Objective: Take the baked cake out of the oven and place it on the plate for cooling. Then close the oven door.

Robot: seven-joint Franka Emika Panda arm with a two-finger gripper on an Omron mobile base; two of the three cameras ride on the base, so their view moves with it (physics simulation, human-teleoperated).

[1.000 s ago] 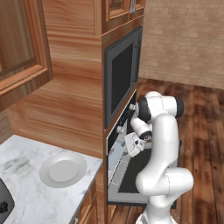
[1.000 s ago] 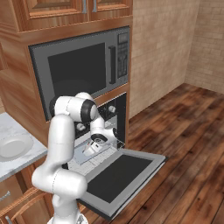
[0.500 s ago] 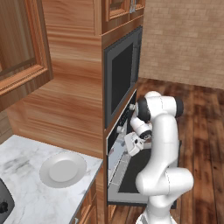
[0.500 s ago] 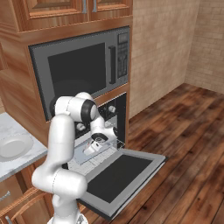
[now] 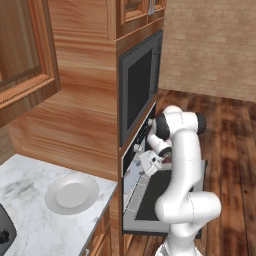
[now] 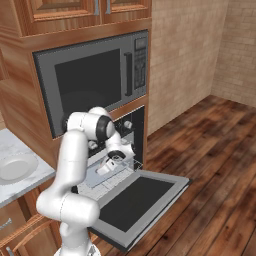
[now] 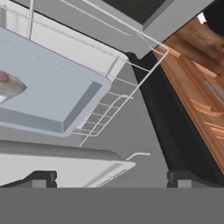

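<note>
The black oven stands with its oven door folded down flat. My gripper is at the oven's mouth, just above a pulled-out wire rack, and its jaws are open with nothing between them. In the hand view a pale grey baking tray rests on that rack. The baked cake shows at the view's left edge on the tray, whitish with a red top, ahead and to the left of my gripper. The round white plate lies on the marble counter, left of the oven.
A grey-framed microwave sits directly above the oven in wood cabinetry. The lowered door juts out over the wooden floor. A dark object sits at the counter's left edge.
</note>
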